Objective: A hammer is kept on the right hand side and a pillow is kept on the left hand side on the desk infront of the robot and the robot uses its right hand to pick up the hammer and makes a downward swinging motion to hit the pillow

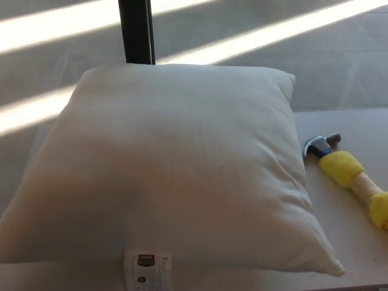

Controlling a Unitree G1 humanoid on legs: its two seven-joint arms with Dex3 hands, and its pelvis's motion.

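A large white pillow [176, 170] fills most of the head view, lying flat on the pale desk [345, 130]. A white care label [148, 271] sticks out at its near edge. To its right lies the hammer [345, 170]: a grey metal head pointing toward the pillow, and a wooden handle wrapped in yellow padding that runs off toward the right edge. It rests on the desk, untouched. Neither hand shows in this view.
A black post [137, 30] stands behind the pillow. Beyond the desk the grey floor [254, 42] carries bright sunlight stripes. The desk's near right edge [364, 282] is just below the hammer's handle.
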